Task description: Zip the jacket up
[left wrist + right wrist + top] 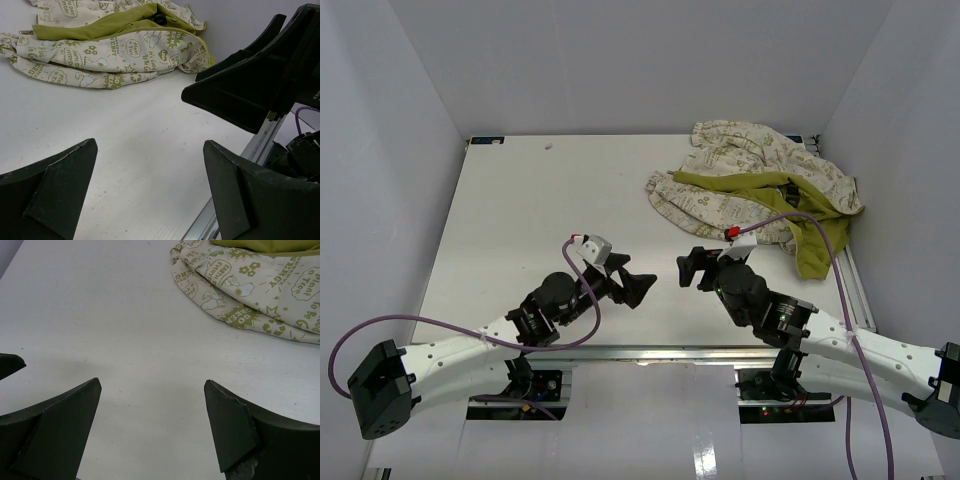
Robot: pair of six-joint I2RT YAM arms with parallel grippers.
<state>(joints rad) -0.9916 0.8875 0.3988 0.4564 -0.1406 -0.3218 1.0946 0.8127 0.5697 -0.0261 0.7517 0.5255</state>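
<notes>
The jacket (760, 185), cream with green print and olive lining showing, lies crumpled and unzipped at the table's back right. It also shows at the top of the left wrist view (115, 47) and the upper right of the right wrist view (250, 285). My left gripper (638, 285) is open and empty near the table's front middle. My right gripper (689, 267) is open and empty just right of it, facing it. Both are well short of the jacket.
The white table (540, 220) sits between white walls. A metal rail (855, 285) runs along its right edge; an olive part of the jacket hangs toward it. In the left wrist view the right gripper's fingers (250, 90) loom at right.
</notes>
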